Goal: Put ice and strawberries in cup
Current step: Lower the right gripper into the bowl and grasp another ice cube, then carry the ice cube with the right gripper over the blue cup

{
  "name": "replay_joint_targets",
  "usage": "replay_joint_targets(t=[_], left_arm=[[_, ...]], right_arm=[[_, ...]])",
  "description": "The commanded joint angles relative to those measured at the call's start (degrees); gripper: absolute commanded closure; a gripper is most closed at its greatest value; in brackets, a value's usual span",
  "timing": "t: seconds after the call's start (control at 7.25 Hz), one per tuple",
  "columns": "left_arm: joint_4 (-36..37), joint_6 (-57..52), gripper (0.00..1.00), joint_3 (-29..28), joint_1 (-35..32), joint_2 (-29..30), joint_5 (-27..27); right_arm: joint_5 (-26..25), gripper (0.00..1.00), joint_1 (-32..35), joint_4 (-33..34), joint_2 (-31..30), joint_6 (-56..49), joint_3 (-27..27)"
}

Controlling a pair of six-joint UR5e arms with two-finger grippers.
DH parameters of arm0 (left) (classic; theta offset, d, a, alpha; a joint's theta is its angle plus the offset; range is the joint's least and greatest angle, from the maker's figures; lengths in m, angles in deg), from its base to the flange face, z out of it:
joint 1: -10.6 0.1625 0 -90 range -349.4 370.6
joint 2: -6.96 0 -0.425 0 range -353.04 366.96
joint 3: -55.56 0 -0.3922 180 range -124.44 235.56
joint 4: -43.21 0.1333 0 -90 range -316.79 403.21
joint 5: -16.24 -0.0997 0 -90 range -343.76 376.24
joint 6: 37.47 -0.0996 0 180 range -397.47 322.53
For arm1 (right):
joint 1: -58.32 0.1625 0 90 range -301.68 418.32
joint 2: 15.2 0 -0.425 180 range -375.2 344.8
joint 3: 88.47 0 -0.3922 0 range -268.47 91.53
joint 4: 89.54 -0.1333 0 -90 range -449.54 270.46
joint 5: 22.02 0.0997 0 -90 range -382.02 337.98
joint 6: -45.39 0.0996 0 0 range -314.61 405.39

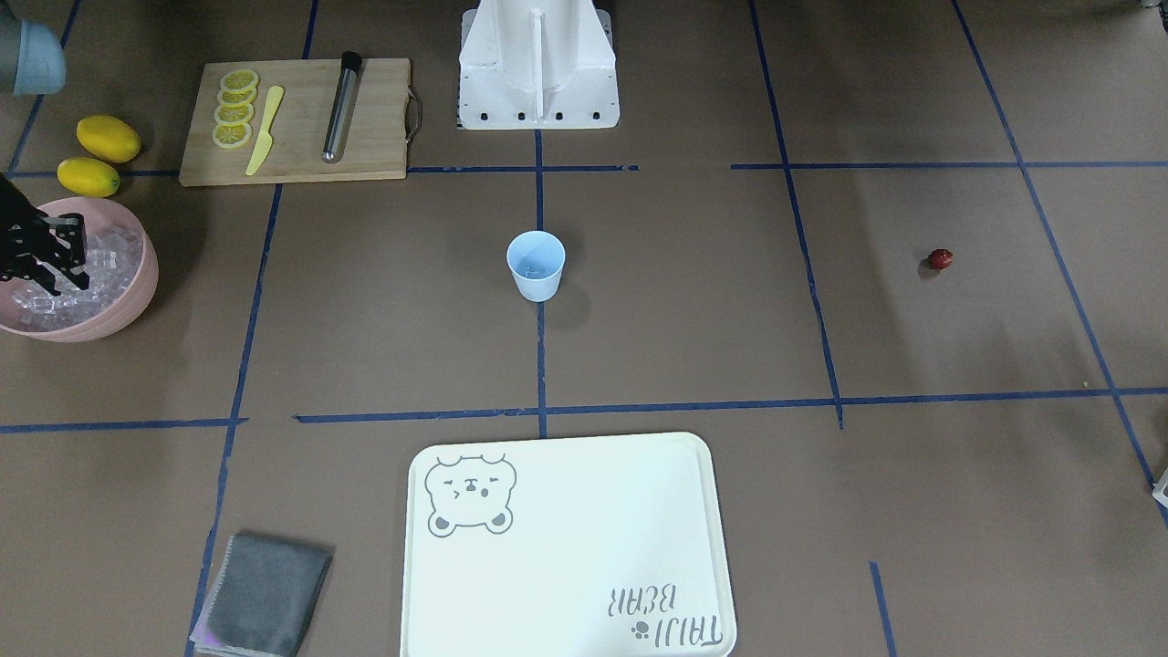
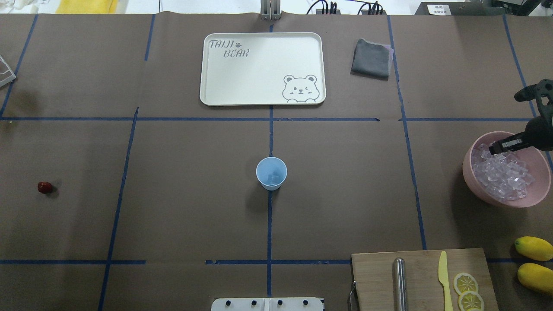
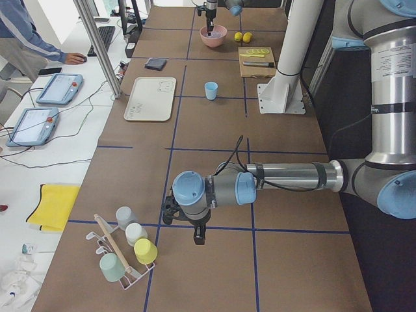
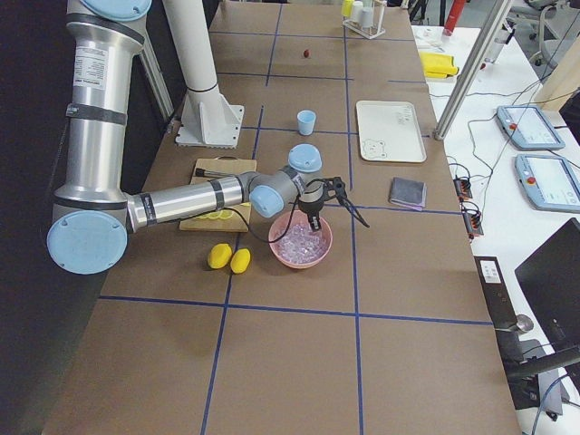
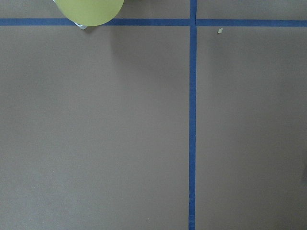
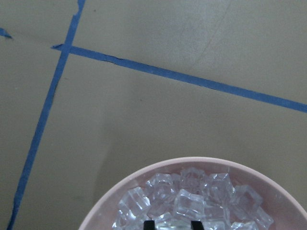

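The pale blue cup [image 1: 536, 265] [image 2: 271, 172] stands upright at the table's centre, with something faint and clear at its bottom. One dark red strawberry [image 1: 941, 259] [image 2: 44, 187] lies alone on the paper, far toward my left side. Clear ice cubes [image 1: 87, 274] [image 6: 192, 201] fill the pink bowl [image 1: 146, 283] [image 2: 471, 172]. My right gripper [image 1: 64, 255] [image 2: 497, 149] [image 6: 172, 224] hangs just over the ice, its fingertips apart and open. My left gripper [image 3: 195, 235] hovers over bare paper far from the cup; I cannot tell its state.
Two lemons [image 1: 109, 138] lie behind the bowl. A wooden board [image 1: 301, 119] holds lemon slices, a yellow knife and a metal cylinder. A white tray [image 1: 566, 547] and grey cloth [image 1: 265, 593] sit across the table. A rack of cups [image 3: 123, 253] stands near the left gripper.
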Motion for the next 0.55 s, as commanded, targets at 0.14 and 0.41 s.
replay_joint_targets(t=[0.14,0.41], left_arm=[[0.05,0.0,0.0,-0.05,0.02,0.03,0.0],[0.05,0.0,0.0,-0.05,0.02,0.03,0.0]], right_arm=[[0.26,1.0,0.76,23.55,10.83,0.33,-9.16],[0.18,1.0,-1.77,33.07,20.05,1.46,-10.32]])
